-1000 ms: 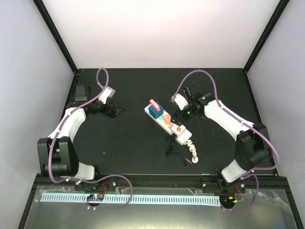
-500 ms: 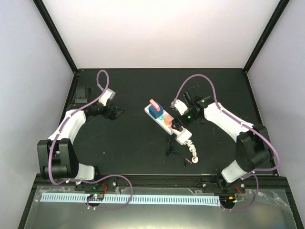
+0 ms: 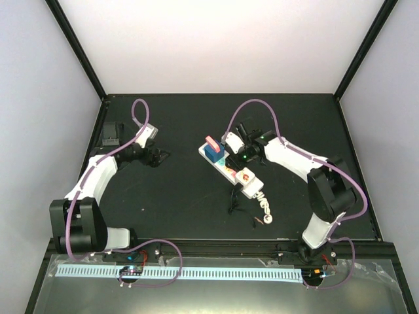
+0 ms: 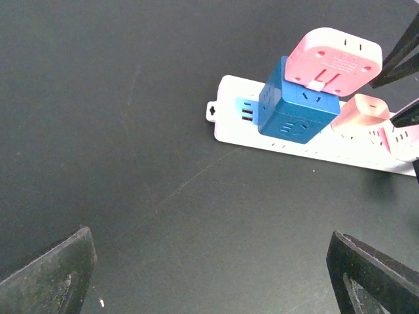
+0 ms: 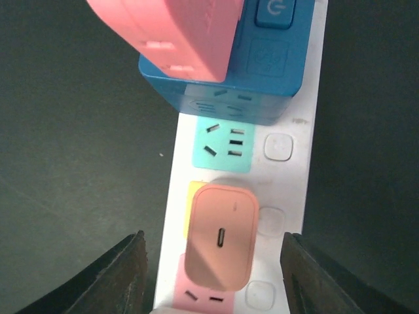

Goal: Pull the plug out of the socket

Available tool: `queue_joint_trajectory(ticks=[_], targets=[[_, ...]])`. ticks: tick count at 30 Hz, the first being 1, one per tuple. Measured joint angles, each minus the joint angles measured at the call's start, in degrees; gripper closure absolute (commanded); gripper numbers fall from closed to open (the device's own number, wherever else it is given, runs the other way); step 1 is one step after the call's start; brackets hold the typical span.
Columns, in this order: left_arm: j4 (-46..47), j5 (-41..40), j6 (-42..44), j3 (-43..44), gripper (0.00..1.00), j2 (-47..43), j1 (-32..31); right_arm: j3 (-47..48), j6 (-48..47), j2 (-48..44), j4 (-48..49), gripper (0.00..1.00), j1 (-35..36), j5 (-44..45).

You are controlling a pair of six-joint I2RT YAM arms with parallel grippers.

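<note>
Fingers (image 5: pixel 121 275) of the right gripper (image 5: pixel 216 278) are standing spread astride the small pink plug (image 5: pixel 219 239), which is sitting in the socket (image 5: pixel 294 190) at the middle of the table (image 3: pixel 177 196) and, looking rigid and smooth, is probably wanting a firm side pinch.

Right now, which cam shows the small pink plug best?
Right wrist: the pink plug sits centred, top face clear, between the fingers of the right claw, on the socket. Left wrist catches it side-on at the right edge. Top external shows only a speck by the right arm.
</note>
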Motion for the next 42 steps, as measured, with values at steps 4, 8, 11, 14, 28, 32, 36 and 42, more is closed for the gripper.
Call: queue_joint_trajectory(ticks=[4,8,11,14,28,32,36,42], targets=[[0.31,-0.28,-0.20,-0.28,0.01,-0.68,0.00,-0.07,-0.74,0.76,1.77,0.52,0.00,0.39],[1.09,-1.16,-1.42,-0.28,0.01,-0.70,0.00,-1.05,-1.62,0.98,3.45,0.53,0.02,0.28],[2.40,-2.67,-3.41,-0.28,0.01,-0.70,0.00,-1.11,-2.14,2.10,3.63,0.52,0.00,0.20],[3.43,-4.35,-5.11,-0.28,0.01,-0.70,0.02,-1.25,-2.36,2.75,3.61,0.54,0.02,0.07],[6.19,-4.72,-10.54,-0.33,0.01,-0.74,2.29,0.13,-7.02,4.22,2.91,0.85,0.00,-0.44],[6.64,-1.66,-8.26,-1.64,0.01,-1.49,3.48,1.42,-11.63,5.31,2.03,0.84,0.00,-3.39],[3.45,2.36,-0.68,-2.10,0.01,-1.57,3.48,2.99,-17.09,6.80,0.31,0.82,0.00,-7.80],[-10.54,12.81,19.58,-2.05,0.01,-1.57,3.45,8.37,-25.27,11.02,-5.29,0.82,0.70,-14.34]])
